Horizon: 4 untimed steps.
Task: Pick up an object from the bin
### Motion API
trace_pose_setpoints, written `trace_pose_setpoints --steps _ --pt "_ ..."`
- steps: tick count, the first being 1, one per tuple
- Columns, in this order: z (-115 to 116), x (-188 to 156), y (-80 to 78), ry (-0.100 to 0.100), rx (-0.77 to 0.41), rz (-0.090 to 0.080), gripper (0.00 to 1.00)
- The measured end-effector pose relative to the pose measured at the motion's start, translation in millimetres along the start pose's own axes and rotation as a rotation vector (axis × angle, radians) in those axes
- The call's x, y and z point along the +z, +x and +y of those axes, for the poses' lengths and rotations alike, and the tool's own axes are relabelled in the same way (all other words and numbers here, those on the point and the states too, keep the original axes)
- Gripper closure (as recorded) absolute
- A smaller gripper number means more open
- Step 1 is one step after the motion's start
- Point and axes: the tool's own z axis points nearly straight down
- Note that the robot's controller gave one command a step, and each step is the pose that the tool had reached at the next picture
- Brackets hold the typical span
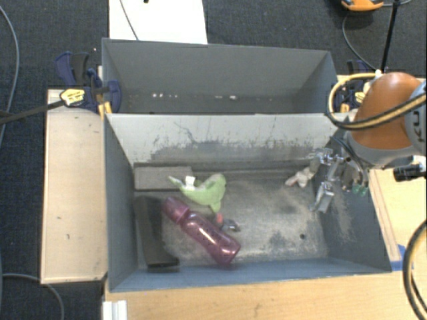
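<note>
My gripper (325,199) hangs at the right side of the bin, close to the right wall, its metal fingers pointing down with nothing visible between them. Just left of it, near the back wall, lies a small pale pinkish object (299,177). Farther left on the bin floor lies a purple plastic bottle (203,231), slanting from upper left to lower right. Behind the bottle rests a light green soft toy (205,190) with a white tag. A small dark metal bit (230,226) sits beside the bottle.
A dark flat block (155,240) lies along the left wall of the bin, and a grey bar (157,177) sits at the back left. Bare floor stretches between the bottle and my gripper.
</note>
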Motion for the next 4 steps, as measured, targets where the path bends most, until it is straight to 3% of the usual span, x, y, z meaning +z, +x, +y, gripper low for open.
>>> trace_pose_setpoints --steps 1,2,3,4 --pt "14.1 -2.6 -8.5 -0.001 0.071 -0.014 0.00" --pt "-1.2 41.8 -16.5 -0.001 0.114 -0.005 0.00" --pt "29.2 46.4 -6.7 -0.003 0.253 -0.014 1.00" --pt "29.2 46.4 -6.7 -0.003 0.252 -0.014 1.00"
